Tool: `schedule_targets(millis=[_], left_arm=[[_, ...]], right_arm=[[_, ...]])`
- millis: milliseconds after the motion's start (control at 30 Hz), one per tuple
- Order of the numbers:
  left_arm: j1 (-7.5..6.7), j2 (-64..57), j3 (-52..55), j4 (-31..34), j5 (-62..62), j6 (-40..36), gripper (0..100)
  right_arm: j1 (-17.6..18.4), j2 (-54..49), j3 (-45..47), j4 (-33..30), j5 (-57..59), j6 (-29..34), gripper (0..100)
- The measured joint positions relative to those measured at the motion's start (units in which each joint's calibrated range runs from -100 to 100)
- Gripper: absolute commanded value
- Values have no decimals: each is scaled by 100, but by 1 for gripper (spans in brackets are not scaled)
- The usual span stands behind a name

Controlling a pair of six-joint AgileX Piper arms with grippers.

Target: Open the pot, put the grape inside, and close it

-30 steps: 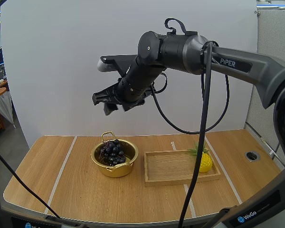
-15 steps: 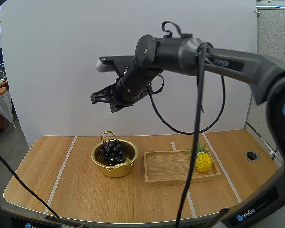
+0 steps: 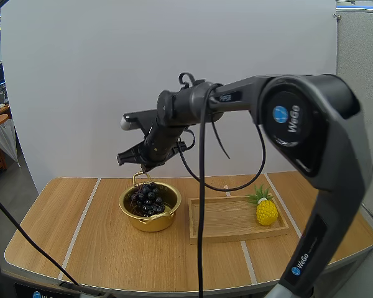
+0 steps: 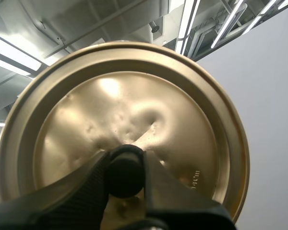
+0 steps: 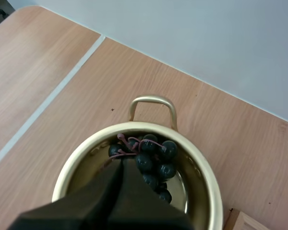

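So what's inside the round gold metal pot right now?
A bunch of dark grapes with pinkish stems lies inside the uncovered gold metal pot. The pot floor under the bunch is covered, so anything beneath cannot be seen.

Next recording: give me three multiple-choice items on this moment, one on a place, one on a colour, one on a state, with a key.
1. Where are the grapes?
A. on the wooden tray
B. inside the pot
C. on the bare table

2. What colour is the pot?
A. red
B. gold
C. blue

3. What is the left hand doing?
A. open, holding nothing
B. shut on the grapes
C. shut on the knob of the lid

Key:
1 B: the dark bunch lies within the open pot's rim.
2 B: its wall and handles shine gold.
3 C: the two fingers pinch the black knob, with the lid's gold disc behind them.
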Motion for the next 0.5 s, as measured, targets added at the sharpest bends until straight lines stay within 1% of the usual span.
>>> schedule_targets(millis=[500], left_arm=[[0, 0, 0, 0, 0, 0, 0]], right_arm=[[0, 868, -76, -11, -891, -107, 0]])
